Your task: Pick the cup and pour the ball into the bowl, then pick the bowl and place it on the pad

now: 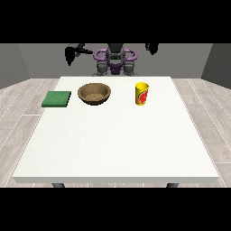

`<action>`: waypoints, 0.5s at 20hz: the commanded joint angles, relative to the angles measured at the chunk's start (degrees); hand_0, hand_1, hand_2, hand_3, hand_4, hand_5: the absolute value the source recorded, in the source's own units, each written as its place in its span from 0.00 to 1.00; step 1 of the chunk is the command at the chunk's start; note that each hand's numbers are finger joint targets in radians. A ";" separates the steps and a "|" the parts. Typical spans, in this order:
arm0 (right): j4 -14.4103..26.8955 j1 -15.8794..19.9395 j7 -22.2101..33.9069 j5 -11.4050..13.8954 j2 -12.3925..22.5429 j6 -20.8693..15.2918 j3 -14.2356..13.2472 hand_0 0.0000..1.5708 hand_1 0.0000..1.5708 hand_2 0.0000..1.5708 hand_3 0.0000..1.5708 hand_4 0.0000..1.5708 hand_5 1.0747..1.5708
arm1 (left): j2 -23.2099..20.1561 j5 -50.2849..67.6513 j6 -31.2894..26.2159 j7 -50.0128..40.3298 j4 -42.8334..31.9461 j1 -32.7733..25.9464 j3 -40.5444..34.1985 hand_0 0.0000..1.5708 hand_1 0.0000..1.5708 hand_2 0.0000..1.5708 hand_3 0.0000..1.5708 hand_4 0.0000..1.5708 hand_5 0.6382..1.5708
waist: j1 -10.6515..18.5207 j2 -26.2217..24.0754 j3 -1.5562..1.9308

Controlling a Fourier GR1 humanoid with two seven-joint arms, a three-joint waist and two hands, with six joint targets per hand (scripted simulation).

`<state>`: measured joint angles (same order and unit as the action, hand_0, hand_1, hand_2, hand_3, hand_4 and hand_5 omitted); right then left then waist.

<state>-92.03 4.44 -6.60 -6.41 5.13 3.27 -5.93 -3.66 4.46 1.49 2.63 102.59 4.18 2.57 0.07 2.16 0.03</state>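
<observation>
A yellow cup (pixel 141 94) with a red mark stands upright on the white table (pixel 117 144), right of centre at the far side. The ball is not visible. A brown wooden bowl (pixel 94 94) sits left of the cup. A green square pad (pixel 57 99) lies flat near the table's left edge, beside the bowl. The hand at the view's left (pixel 71 54) hangs raised high above the far left of the table, well away from everything. The hand at the view's right (pixel 152 47) is raised above and behind the cup. Neither hand holds anything.
The robot's torso (pixel 115 61) stands behind the table's far edge. The table's near half is bare white surface. Wooden floor surrounds the table.
</observation>
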 commanded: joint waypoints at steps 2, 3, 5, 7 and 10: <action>2.32 5.97 -4.15 -0.83 1.91 2.28 -1.30 0.00 0.00 0.00 0.00 0.00 0.98 | -4.47 -0.20 -2.38 7.39 -8.45 7.29 -6.36 0.00 0.00 0.00 0.00 0.00 0.71 | -1.86 9.83 -0.05; 2.42 6.03 -5.56 -1.40 1.33 2.70 -1.23 0.00 0.00 0.00 0.00 0.00 0.98 | -3.57 -1.80 -0.26 9.81 -10.91 8.51 -7.04 0.00 0.00 0.00 0.00 0.00 0.69 | -3.53 11.83 -0.05; 4.34 7.18 -6.39 0.97 1.10 0.99 -0.78 0.00 0.00 0.00 0.00 0.00 0.98 | -6.38 -1.32 -2.63 10.80 -13.95 9.68 -8.72 0.00 0.00 0.00 0.00 0.00 0.66 | -1.84 11.42 -0.05; 7.73 10.04 -4.92 -2.44 4.28 3.74 -4.22 0.00 0.00 0.00 0.00 0.00 0.98 | -5.61 -1.31 -1.86 11.25 -18.23 12.46 -9.24 0.00 0.00 0.00 0.00 0.00 0.66 | -2.77 10.51 -0.03; 11.25 11.55 -10.70 -1.56 6.24 5.00 -5.96 0.00 0.00 0.00 0.00 0.00 0.98 | -7.81 -0.51 -2.48 13.20 -21.22 16.89 -11.84 0.00 0.00 0.00 0.00 0.00 0.66 | -3.09 13.63 -0.02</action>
<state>-85.01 12.49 -13.38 -7.51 8.68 6.83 -9.02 -8.99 3.17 0.34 13.37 85.95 16.36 -6.42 -2.93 12.81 -0.01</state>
